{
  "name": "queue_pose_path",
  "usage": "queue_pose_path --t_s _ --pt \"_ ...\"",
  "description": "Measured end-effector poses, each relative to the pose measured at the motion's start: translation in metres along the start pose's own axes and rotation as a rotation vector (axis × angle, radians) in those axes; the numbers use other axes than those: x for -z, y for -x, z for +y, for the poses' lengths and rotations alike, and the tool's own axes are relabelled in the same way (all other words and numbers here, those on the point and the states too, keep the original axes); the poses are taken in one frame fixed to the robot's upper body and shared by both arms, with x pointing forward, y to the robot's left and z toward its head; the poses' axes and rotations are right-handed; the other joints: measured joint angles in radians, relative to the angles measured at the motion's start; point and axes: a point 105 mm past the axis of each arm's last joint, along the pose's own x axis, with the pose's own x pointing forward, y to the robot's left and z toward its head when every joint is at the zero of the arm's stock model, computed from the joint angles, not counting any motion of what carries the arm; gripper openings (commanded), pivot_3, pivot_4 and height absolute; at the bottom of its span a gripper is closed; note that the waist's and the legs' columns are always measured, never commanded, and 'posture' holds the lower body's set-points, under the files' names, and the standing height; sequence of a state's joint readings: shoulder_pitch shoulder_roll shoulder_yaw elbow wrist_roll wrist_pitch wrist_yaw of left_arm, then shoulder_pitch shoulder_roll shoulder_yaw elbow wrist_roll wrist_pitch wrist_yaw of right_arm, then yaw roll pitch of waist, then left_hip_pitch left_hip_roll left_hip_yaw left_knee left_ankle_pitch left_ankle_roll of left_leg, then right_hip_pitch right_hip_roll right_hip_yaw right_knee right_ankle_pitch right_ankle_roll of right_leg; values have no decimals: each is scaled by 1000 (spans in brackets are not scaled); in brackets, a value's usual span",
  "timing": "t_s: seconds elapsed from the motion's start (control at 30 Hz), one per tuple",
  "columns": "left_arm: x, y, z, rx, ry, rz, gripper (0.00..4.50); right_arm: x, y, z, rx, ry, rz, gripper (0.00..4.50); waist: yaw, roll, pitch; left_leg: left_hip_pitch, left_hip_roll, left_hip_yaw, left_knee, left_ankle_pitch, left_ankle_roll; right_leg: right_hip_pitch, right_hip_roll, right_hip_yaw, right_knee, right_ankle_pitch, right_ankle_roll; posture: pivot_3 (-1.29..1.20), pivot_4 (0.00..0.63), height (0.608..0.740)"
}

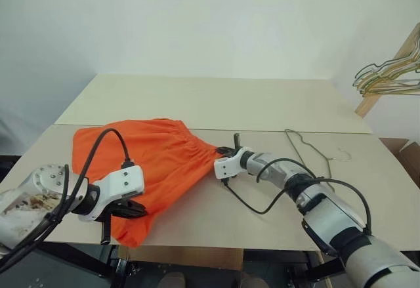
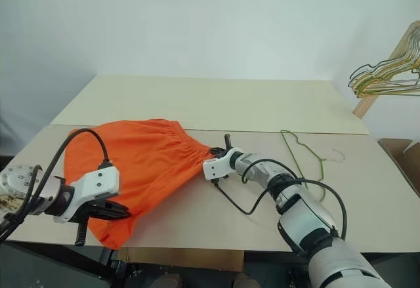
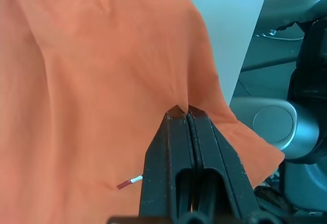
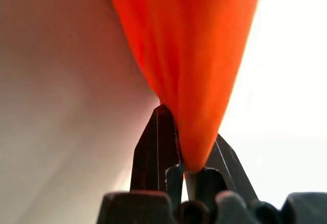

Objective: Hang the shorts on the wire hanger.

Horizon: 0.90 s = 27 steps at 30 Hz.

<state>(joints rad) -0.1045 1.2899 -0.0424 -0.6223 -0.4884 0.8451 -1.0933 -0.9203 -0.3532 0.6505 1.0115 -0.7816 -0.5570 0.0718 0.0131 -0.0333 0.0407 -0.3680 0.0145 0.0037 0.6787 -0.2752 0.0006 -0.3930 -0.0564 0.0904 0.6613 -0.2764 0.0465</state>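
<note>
At the lower left of the head view we see the left gripper (image 1: 134, 209), its two black fingers pressed together on a fold of the shorts (image 1: 154, 163) near the front edge of the table (image 1: 216, 226). Its wrist view shows the fingertips (image 3: 184, 113) pinching the bright orange cloth, with a small white and dark red tag mark (image 3: 130, 182) just beside them on the fabric.

The shorts lie spread across the lower left and middle of the frame. Their near corner hangs just over the table's front edge, and the gathered waistband runs along the upper right side of the cloth, tapering to a point at the centre of the frame.

At that point, in the middle of the frame, we see the right gripper (image 1: 226, 151) reaching in from the lower right. Its wrist view shows the fingers (image 4: 159, 132) clamped on a bunched tip of orange cloth, which fans out wider beyond them.

A little further back, right of centre, the wire hanger (image 1: 308, 147) lies flat on the tabletop, thin and grey, apart from the shorts and just beyond the right arm.

Farthest away, at the upper right edge, a bunch of yellowish-green hangers (image 1: 387, 75) sits on a slanted wooden rack (image 1: 394, 65) against a pale wall (image 1: 210, 19).
</note>
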Motion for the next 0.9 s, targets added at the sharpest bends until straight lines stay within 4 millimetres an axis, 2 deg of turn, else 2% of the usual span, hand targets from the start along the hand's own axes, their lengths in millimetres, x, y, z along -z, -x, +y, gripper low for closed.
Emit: queue_pose_path --t_s 0.13,0.3,0.43,0.57,0.7,0.8,0.9 --pt "4 -8 0 17 -61 24 0 12 23 -7 16 40 5 22 -2 0 0 0 0 1 0 0 0 0 0 0 -1 0 0 84 0 740" --pt "1 -15 5 31 -137 18 0 24 67 6 -7 52 63 22 -6 0 0 -1 0 1 1 0 1 1 0 -1 -3 0 0 14 0 740" --pt "-4 -23 8 62 -221 6 0 22 113 14 -21 45 132 22 -13 0 0 -2 0 1 1 -1 1 1 0 -1 -3 0 0 -30 0 740" --pt "-2 -27 12 97 -291 13 0 9 151 21 -46 22 192 22 -33 1 0 -1 1 2 2 -1 2 2 1 0 -3 -1 1 -64 0 740" --pt "0 -26 14 127 -364 27 0 -10 175 24 -56 -17 223 22 -60 1 -1 0 1 2 1 -2 3 3 1 0 -3 -1 1 -81 0 740" --pt "11 -24 10 179 -405 54 0 -28 182 34 -95 -51 198 22 -75 1 -1 0 2 3 2 -2 3 3 2 1 -3 -1 1 -87 0 740" --pt "23 -16 -5 274 -467 81 0 -40 184 38 -103 -71 169 22 -89 0 -1 1 3 5 2 -2 4 4 2 2 -3 -1 1 -87 0 740"
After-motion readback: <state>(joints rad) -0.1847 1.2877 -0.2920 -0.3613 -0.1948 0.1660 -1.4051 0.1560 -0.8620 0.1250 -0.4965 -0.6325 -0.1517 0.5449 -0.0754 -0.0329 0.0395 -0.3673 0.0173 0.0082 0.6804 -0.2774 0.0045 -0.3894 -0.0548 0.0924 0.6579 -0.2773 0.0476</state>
